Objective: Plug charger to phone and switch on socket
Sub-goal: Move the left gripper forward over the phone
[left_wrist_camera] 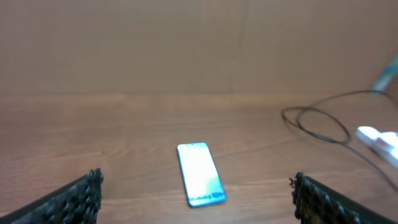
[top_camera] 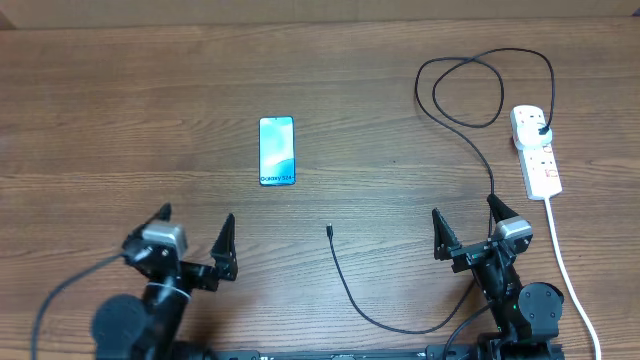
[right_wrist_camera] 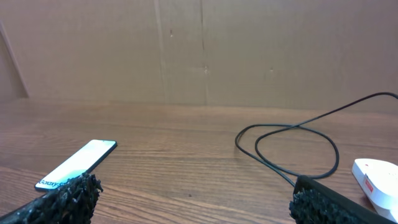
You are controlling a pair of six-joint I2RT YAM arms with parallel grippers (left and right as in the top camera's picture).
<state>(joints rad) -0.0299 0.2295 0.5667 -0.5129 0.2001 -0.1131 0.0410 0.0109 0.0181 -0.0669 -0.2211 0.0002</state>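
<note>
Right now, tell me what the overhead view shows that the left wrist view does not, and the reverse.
Only overhead: the charger's connector tip lying loose on the table, its plug seated in the socket, and the right gripper, open. Only left wrist: the brown wall behind the table. Both: the phone lying face up, the charger's looped cable, one end of the socket, and the left gripper, open.

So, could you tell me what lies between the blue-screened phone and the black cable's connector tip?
Only bare wooden table between phone and connector tip, seen in the overhead view.
</note>
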